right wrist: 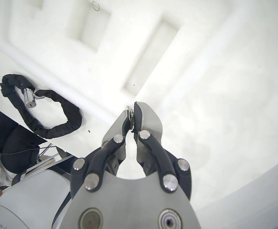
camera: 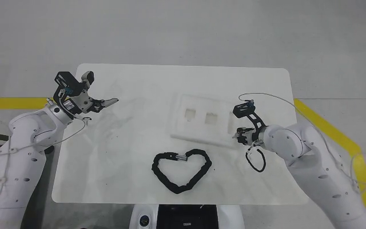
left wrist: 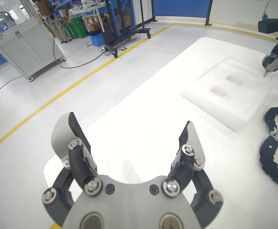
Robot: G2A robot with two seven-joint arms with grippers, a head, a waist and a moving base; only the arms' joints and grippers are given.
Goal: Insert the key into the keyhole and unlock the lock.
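Observation:
A black fabric-covered chain lock (camera: pixel 182 169) lies in a heart-shaped loop near the table's front middle, its silver cylinder (camera: pixel 181 157) at the top of the loop. In the right wrist view the cylinder (right wrist: pixel 29 98) shows its keyhole face. My right gripper (right wrist: pixel 130 118) is shut on a small metal key (right wrist: pixel 131 116), held over the right end of the white foam tray (camera: pixel 209 120). In the top view that gripper (camera: pixel 241 135) sits right of the lock. My left gripper (left wrist: pixel 130 134) hangs open and empty above the table's left part (camera: pixel 104 105), far from the lock.
The foam tray has one long narrow slot and two square pockets; a small metal ring (right wrist: pixel 95 5) lies in one. The white table (camera: pixel 126 172) has rounded corners. Yellow floor tape (camera: pixel 23 103) runs past both sides.

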